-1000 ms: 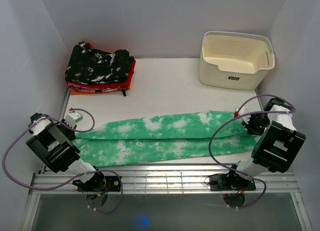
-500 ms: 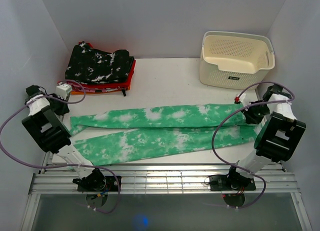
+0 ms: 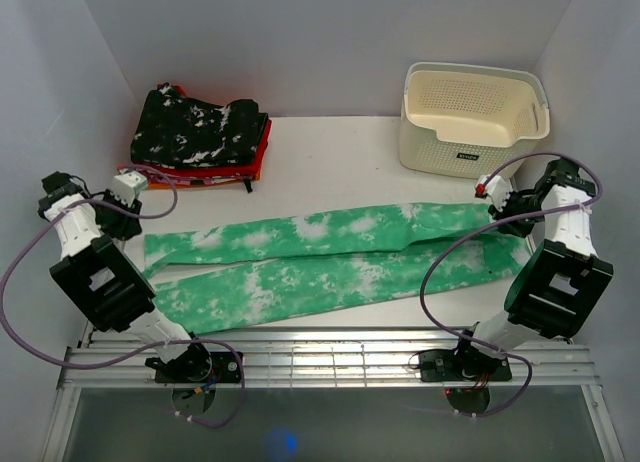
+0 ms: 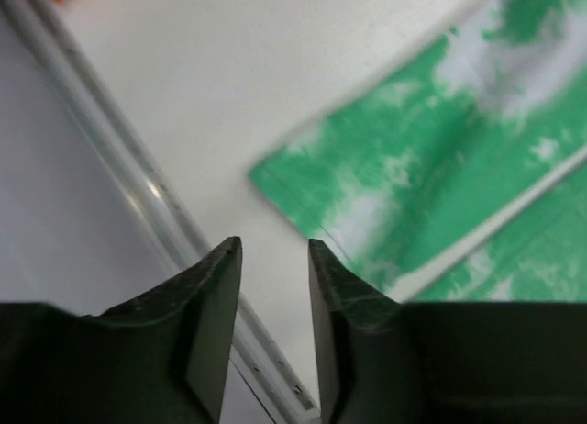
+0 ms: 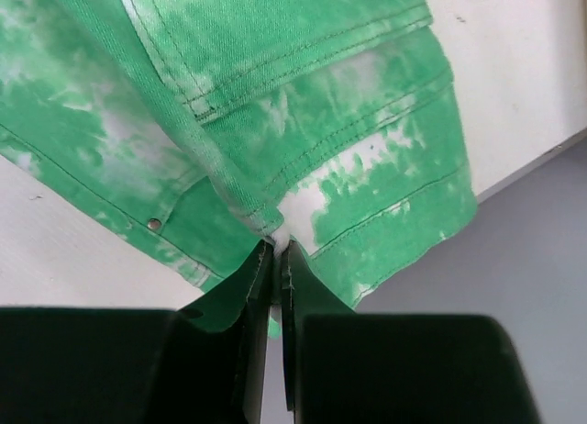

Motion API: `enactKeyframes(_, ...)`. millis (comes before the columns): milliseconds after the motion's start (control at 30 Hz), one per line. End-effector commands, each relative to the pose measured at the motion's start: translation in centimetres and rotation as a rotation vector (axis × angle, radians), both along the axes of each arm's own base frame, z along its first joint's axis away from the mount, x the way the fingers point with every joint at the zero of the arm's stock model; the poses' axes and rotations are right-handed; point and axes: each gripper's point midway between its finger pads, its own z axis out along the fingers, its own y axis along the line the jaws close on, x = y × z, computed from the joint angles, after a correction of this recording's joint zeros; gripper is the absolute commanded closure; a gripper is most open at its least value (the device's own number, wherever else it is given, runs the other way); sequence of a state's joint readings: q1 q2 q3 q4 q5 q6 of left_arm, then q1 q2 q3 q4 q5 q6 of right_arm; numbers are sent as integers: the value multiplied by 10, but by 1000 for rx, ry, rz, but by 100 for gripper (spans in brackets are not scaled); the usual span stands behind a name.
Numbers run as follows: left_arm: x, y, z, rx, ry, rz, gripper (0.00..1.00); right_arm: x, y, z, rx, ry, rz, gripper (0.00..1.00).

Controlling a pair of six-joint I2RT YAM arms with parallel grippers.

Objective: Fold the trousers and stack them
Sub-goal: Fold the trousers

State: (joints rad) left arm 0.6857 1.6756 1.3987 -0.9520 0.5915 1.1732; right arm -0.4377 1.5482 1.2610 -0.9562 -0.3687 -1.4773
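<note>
The trousers (image 3: 320, 267) were laid lengthwise across the white table (image 3: 340, 172), the waist towards 3 o'clock and the leg ends towards 9 o'clock. In the right wrist view, a fold of the waist end was seen pinched between the fingertips of the right gripper (image 5: 275, 250), whose jaws were closed to a thin slit upon the cloth. The left gripper (image 4: 272, 250) was held spread, with nothing caught between its fingers. The hem (image 4: 312, 185) of one leg lay flat on the table at about 1 o'clock from the fingertips, apart from them.

One pair of trousers with two legs was counted, along with one basket (image 3: 460, 154) at 1 o'clock of the table and one stack (image 3: 200, 132) of folded clothes at 11 o'clock. The trousers were made of stout green cloth, blotched cloudy white, with double-stitched seams and one small metal stud (image 5: 152, 224). The basket was cream and rectangular with rounded corners, and its walls were perforated. The stack was topped by a black, white-speckled garment, with red and orange layers shown beneath.
</note>
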Motion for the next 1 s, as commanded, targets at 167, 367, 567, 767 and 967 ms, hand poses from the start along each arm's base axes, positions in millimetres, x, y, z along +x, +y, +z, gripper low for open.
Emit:
enactKeyframes(167,-69,-39,-55,66,90,-139,38,-10,3,-15,8,40,7,92)
enactKeyframes(367,-70,-34,-71,100,105,-156,37,-7,-1,-15,-1,52,-1,92)
enactKeyframes(567,-69,-27,-81,155,100,-180,36,-7,-2,-18,-6,68,-5,92)
enactKeyframes(767,-83,-34,-98,134,163,-224,46,-4,-3,-18,-12,70,-8,92)
enactKeyframes(967,-73,-31,-84,106,144,-186,98,1,-3,-14,-10,54,-14,92)
